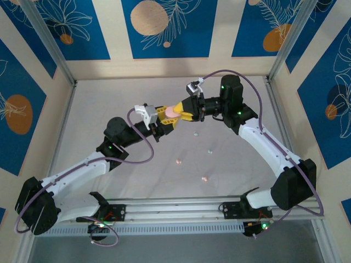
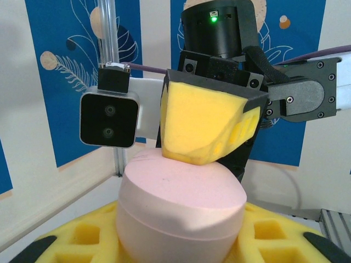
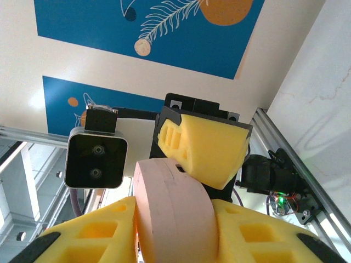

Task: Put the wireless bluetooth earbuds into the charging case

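Above the middle of the white counter (image 1: pixel 109 98), the left end effector (image 1: pixel 166 116) and right end effector (image 1: pixel 184 111) both clamp one pink pebble-shaped plastic case (image 1: pixel 174 111), while tiny pastel plastic earbuds (image 1: pixel 204 178) lie scattered toward the near edge.

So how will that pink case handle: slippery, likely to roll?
The pink case looks smooth and rounded, so it would probably slip from a loose pinch, though the yellow foam fingers should add friction. Its pebble shape suggests it may rock or roll if set down. It seems rigid: no denting shows where the fingers press.
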Controlling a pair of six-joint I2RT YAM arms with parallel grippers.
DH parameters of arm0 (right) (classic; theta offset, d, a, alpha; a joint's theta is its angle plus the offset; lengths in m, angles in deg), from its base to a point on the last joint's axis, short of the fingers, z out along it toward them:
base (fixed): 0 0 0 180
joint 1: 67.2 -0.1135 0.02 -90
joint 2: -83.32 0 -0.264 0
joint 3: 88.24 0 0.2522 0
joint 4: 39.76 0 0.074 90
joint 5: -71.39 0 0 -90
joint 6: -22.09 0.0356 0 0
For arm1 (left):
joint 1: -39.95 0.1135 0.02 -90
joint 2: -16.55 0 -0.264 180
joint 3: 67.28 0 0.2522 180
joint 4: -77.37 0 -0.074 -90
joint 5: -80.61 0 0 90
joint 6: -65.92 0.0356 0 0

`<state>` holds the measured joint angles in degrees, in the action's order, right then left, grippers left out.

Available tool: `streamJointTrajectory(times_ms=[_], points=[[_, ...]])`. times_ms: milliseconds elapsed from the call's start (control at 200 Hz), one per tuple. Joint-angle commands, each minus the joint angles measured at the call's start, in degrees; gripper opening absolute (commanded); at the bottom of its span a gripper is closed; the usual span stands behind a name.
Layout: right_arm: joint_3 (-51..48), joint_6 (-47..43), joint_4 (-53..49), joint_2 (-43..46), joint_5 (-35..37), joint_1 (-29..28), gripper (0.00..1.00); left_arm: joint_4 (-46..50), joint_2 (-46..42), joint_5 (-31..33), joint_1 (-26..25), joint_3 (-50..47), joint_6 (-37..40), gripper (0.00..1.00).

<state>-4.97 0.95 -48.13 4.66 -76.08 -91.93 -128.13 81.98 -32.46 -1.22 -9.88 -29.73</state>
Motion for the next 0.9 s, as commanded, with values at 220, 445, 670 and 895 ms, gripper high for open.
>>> streamJointTrajectory(times_ms=[220, 445, 670, 895], points=[[1.91, -6.33, -10.15, 1.70, 2.03, 1.19, 0.55, -0.22, -0.65, -1.06, -0.32, 1.90, 0.22, 0.27], [0.59, -27.58, -18.70, 9.82, 15.22, 2.63, 0.70, 0.42, -1.26, -2.00, -0.31, 1.44, -1.90, 0.27], [-0.56, -56.32, -23.39, 14.28, 21.49, -0.67, 0.71, -1.39, -0.98, -3.27, -0.33, 0.44, -5.21, 0.27], [3.23, -63.52, -30.28, 12.42, 27.03, -2.08, 0.73, -2.92, -0.07, -4.76, -0.36, 0.61, -7.09, 0.27]])
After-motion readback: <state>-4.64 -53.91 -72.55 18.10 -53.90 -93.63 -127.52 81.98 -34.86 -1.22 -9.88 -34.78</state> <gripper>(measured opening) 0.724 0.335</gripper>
